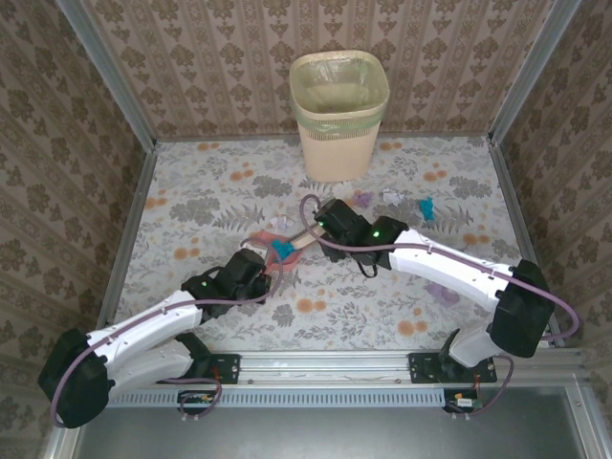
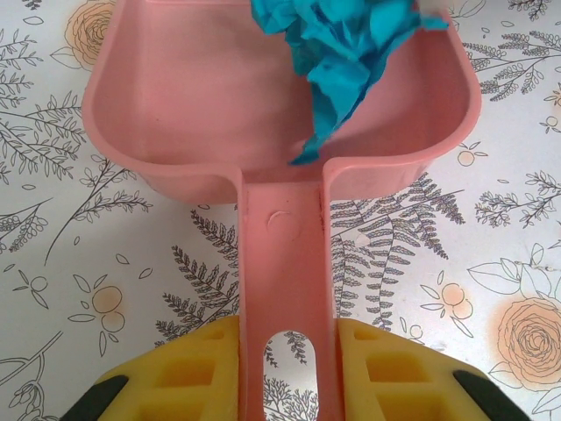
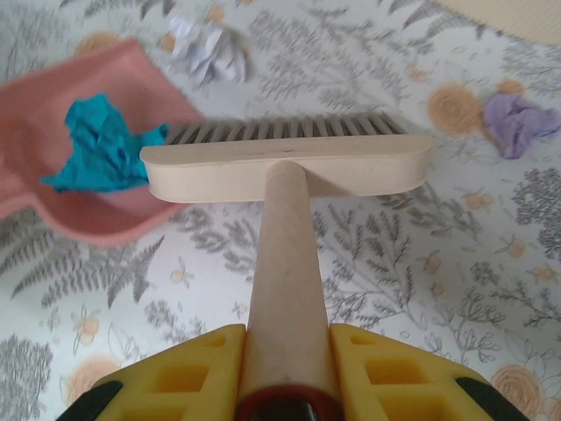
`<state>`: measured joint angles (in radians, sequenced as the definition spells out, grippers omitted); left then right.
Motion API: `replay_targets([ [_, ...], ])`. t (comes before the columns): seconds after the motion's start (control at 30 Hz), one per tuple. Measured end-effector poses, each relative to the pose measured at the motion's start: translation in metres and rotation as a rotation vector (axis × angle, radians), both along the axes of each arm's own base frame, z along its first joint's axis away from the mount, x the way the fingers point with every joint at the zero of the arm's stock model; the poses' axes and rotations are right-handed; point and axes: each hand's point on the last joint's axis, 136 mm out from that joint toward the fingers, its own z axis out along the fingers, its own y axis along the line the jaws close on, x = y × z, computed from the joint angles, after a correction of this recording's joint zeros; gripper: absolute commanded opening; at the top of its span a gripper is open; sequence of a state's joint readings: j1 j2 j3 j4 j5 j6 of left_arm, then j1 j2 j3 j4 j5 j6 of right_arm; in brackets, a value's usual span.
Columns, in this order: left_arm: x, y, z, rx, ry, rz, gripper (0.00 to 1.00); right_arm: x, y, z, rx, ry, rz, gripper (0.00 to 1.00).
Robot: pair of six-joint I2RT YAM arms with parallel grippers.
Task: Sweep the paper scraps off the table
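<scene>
Paper scraps (image 1: 426, 207) are lying scattered over the table (image 1: 191, 191), several near the beige waste bin (image 1: 339, 124) at its far side. Our left gripper (image 2: 287, 355) is clamping the handle of the pink dustpan (image 2: 202, 105), which is sitting on the cloth with one teal scrap (image 2: 346, 53) inside. Our right gripper (image 3: 287, 360) is squeezing the wooden brush (image 3: 285, 167) by its handle, the head lying beside the pan's mouth. We are risking flicking that teal scrap back out by sweeping too hard, or spilling it by tipping the pan. A white scrap (image 3: 206, 48) is lying beyond the brush and a lilac scrap (image 3: 517, 123) to its right, both showing blurred. The pan's front lip is running off the left wrist view, and we cannot tell whether the bristles are touching the cloth.
</scene>
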<state>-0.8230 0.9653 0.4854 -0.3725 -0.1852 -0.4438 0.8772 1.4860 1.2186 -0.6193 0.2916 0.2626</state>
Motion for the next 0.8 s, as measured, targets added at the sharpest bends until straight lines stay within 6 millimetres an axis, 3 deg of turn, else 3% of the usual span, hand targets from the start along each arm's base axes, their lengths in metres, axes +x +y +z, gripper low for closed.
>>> replay_targets([
  [0.2, -0.001, -0.001, -0.001, -0.002, 0.007, -0.005, 0.00, -0.027, 0.016, 0.003, -0.011, 0.033, 0.135, 0.00],
  [0.43, -0.001, -0.001, -0.001, -0.004, 0.007, -0.005, 0.00, -0.037, 0.007, 0.053, 0.065, -0.073, 0.175, 0.00],
  [0.6, -0.001, 0.000, -0.001, -0.002, 0.005, -0.003, 0.00, -0.021, -0.007, 0.081, 0.080, -0.197, 0.098, 0.00],
  [0.8, 0.000, 0.001, -0.001, 0.004, 0.001, 0.004, 0.00, 0.022, -0.011, 0.078, 0.073, -0.234, -0.033, 0.00],
])
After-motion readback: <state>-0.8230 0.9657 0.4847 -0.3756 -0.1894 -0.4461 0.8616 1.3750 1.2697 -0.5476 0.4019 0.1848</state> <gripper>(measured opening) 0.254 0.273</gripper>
